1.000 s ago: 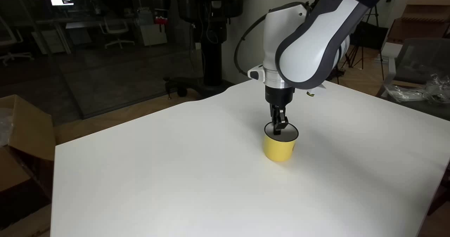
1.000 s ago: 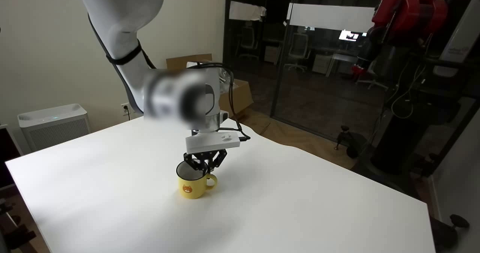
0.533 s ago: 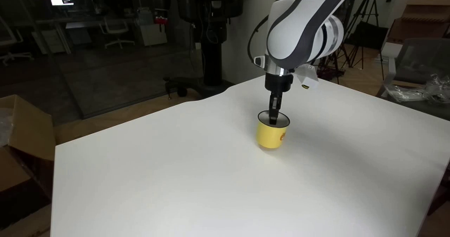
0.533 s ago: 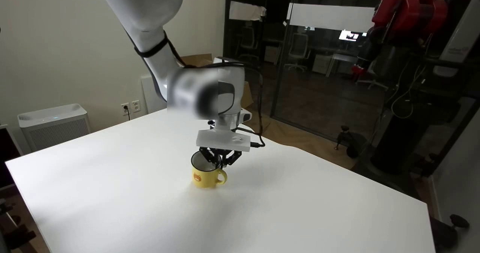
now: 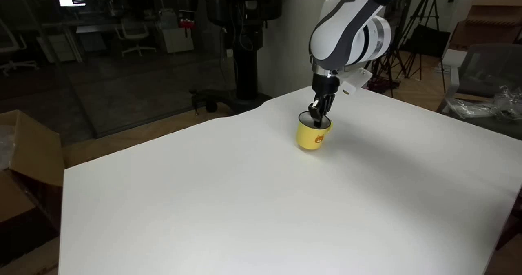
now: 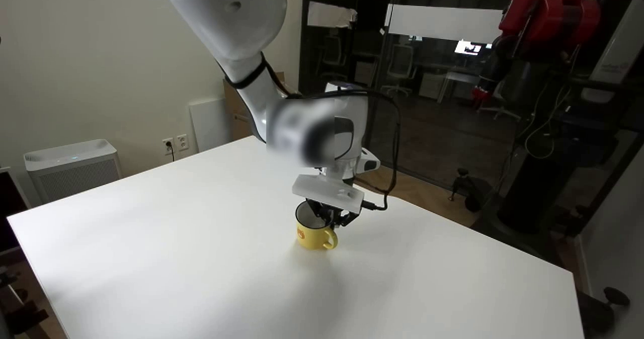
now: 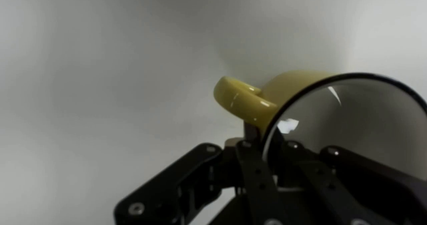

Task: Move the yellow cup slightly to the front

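The yellow cup (image 5: 308,138) has a dark-edged rim, a pale inside, a small orange animal print and a handle. It also shows in an exterior view (image 6: 311,237) and in the wrist view (image 7: 245,99), partly cut off at the right. My gripper (image 5: 318,123) is shut on the cup's wall at the rim, close beside the handle. One finger is inside the cup and one outside, as the wrist view shows (image 7: 265,135). The cup looks slightly tilted. I cannot tell whether its base touches the table. The gripper points almost straight down.
The white table (image 5: 183,209) carries the cup; its far edge lies not far behind the cup in an exterior view. A cardboard box (image 5: 36,148) stands on the floor beside the table. A dark stand (image 5: 246,75) is beyond the far edge. A cable loops from the wrist.
My gripper and the cup have moved together, away from the camera in an exterior view and rightward in another. The cup has turned, so its print and handle face differently. The gripper has turned.
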You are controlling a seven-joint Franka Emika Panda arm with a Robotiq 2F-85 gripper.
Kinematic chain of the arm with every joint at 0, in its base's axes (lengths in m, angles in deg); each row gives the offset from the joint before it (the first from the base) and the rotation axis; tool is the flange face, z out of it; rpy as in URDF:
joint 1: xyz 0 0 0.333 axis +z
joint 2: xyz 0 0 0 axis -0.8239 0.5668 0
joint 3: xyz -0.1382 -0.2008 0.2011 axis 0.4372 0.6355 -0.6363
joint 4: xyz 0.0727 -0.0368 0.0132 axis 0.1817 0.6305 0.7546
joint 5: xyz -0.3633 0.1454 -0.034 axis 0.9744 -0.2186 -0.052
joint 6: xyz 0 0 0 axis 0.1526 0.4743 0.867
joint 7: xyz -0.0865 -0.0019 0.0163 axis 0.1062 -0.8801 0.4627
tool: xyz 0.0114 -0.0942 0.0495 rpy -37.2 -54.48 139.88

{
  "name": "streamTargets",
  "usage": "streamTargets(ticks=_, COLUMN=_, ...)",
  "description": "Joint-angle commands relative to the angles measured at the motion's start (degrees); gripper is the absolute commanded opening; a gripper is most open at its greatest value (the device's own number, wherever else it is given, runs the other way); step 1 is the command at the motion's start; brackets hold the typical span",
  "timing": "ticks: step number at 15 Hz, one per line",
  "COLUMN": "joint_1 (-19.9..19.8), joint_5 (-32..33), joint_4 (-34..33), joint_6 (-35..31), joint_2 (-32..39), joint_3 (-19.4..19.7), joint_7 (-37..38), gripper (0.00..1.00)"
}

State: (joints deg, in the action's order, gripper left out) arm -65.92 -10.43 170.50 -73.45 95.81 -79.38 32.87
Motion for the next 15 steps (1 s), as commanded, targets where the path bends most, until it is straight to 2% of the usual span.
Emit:
streamTargets(ticks=1, joint_1=2.1, joint_5=-0.4, joint_4=-5.5, joint_6=1.6, joint_2=3.2, joint_3=3.3, joint_7=10.5, gripper=0.03)
streamTargets(ticks=4, joint_1=3.2, joint_5=-1.1, joint_4=-7.4, joint_6=4.7, joint_2=4.1, joint_3=5.1, joint_7=17.9, gripper=0.03)
streamTargets(ticks=7, joint_1=3.1, joint_5=-2.4, joint_4=-8.9, joint_6=8.6, joint_2=4.4, joint_3=5.2, joint_7=22.1, gripper=0.05)
streamTargets(ticks=8, joint_1=2.9, joint_5=-2.8, joint_4=-9.3, joint_6=9.8, joint_2=4.5, joint_3=5.0, joint_7=22.7, gripper=0.35)
streamTargets(ticks=10, joint_1=2.7, joint_5=-3.5, joint_4=-10.0, joint_6=11.2, joint_2=4.4, joint_3=4.9, joint_7=23.6, gripper=0.42)
streamTargets(ticks=15, joint_1=2.7, joint_5=-4.5, joint_4=-9.6, joint_6=11.9, joint_2=3.0, joint_3=4.7, joint_7=24.3, gripper=0.76)
